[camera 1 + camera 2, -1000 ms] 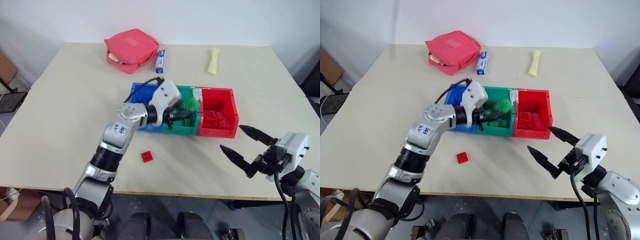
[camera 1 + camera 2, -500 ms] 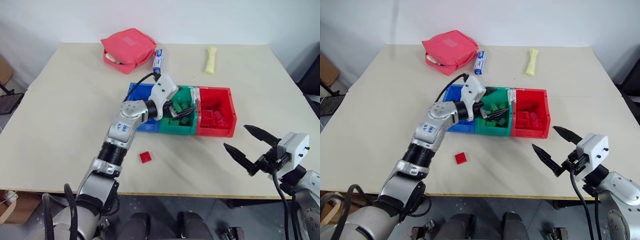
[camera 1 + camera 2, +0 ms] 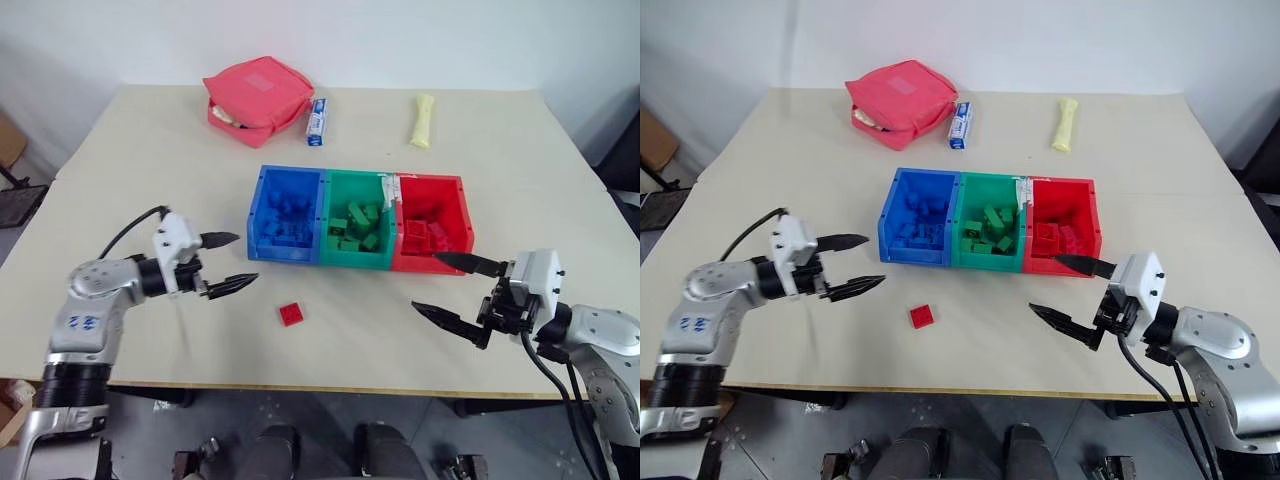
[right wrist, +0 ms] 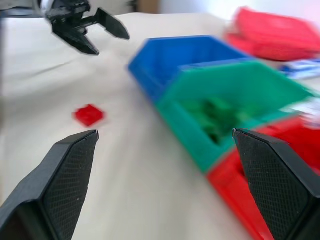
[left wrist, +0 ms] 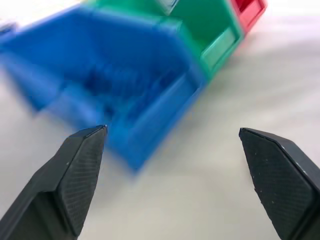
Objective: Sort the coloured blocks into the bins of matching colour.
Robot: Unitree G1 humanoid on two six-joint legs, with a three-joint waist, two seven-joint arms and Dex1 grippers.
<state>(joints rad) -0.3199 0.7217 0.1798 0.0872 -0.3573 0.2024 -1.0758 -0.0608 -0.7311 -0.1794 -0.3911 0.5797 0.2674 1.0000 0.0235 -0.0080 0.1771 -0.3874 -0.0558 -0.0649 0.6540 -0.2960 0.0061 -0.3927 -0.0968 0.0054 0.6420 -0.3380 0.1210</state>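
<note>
Left eye view: red block (image 3: 292, 313) loose near table (image 3: 120, 200) front edge; bins (image 3: 360, 218) mid-table; left gripper (image 3: 232, 262) and right gripper (image 3: 447, 290) gaping, empty.

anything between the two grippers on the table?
Yes: one red block lies on the bare tabletop between the open left gripper and open right gripper, seen in both eye views.
</note>
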